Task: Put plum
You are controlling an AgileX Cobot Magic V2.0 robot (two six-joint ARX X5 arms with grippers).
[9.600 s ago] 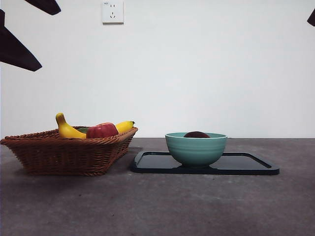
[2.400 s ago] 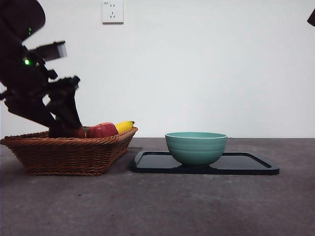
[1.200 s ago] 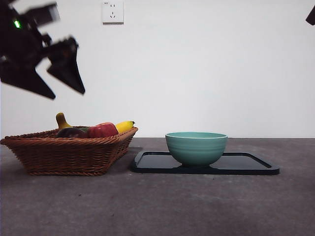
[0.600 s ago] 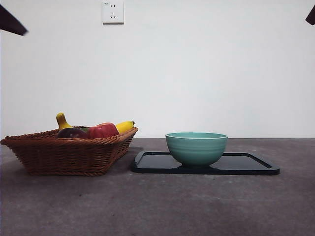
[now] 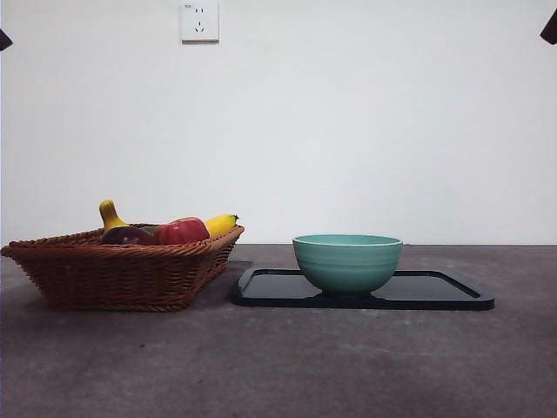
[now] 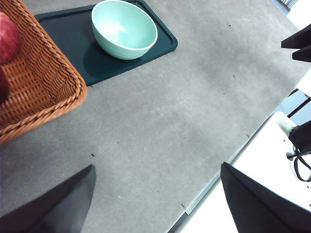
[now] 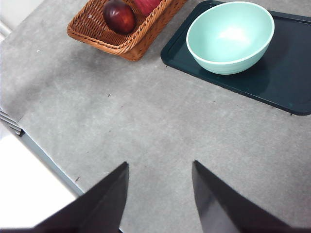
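Hanging high over the grey, faintly speckled table (image 7: pixel 146 111), the right gripper (image 7: pixel 160 194) holds its two black wedge jaws apart with nothing between them. Beyond its tips and off to one side sits the wicker basket (image 7: pixel 121 41), a coarse brown weave with a braided rim, and in the basket's near corner lies the plum (image 7: pixel 119 16), round, glossy and almost black-maroon, well apart from this gripper. Next to it the edge of a red apple (image 7: pixel 146 5) shows. Farther out on the other side, a smooth mint-green bowl (image 7: pixel 228 36) stands on a flat dark tray (image 7: pixel 286 82) with rounded corners (the bowl's inside looks bare and shiny).

The left gripper (image 6: pixel 155 194) is likewise raised, its jaws spread wide and holding nothing; basket, bowl and tray all lie far past its tips.

From the front, the plum (image 5: pixel 128 235) peeks above the basket rim between a yellow banana (image 5: pixel 113 218) and the apple.
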